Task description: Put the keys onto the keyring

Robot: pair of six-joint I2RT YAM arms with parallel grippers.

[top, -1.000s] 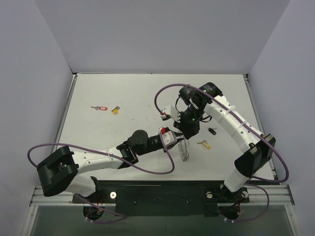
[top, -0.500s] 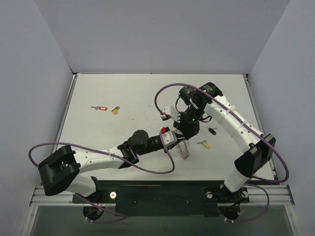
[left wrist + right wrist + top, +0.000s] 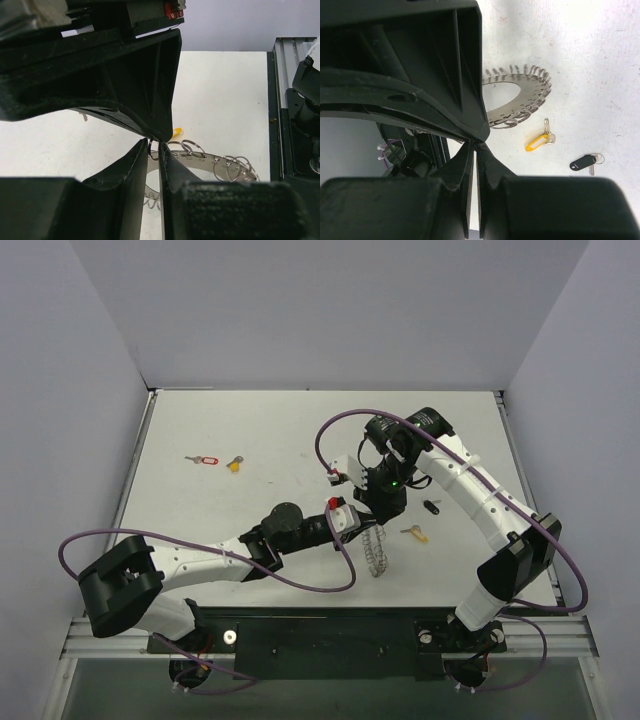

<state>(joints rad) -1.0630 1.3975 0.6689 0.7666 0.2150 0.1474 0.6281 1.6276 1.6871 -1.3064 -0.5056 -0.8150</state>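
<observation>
The keyring point(image 3: 377, 551), a silvery band hung with small wire loops, hangs on edge above the table, below both grippers. My left gripper point(image 3: 357, 524) has its jaws drawn in on one small loop of the keyring point(image 3: 215, 162), with the loop pinched at its fingertips point(image 3: 143, 152). My right gripper point(image 3: 374, 512) is shut, its tips right above the left ones; I see nothing in it. The right wrist view shows the keyring point(image 3: 517, 97), with a yellow-tagged key point(image 3: 538, 141) and a black-tagged key point(image 3: 583, 161) on the table. A red-tagged key point(image 3: 205, 460) and an orange-yellow key point(image 3: 235, 464) lie far left.
The yellow-tagged key point(image 3: 415, 533) and black-tagged key point(image 3: 432, 507) lie just right of the grippers. Purple cables loop round both arms. Grey walls stand along the table's left, back and right edges.
The left jaws have narrowed onto the keyring's loop. The keyring has shifted slightly towards the near edge. The right arm has hardly moved.
</observation>
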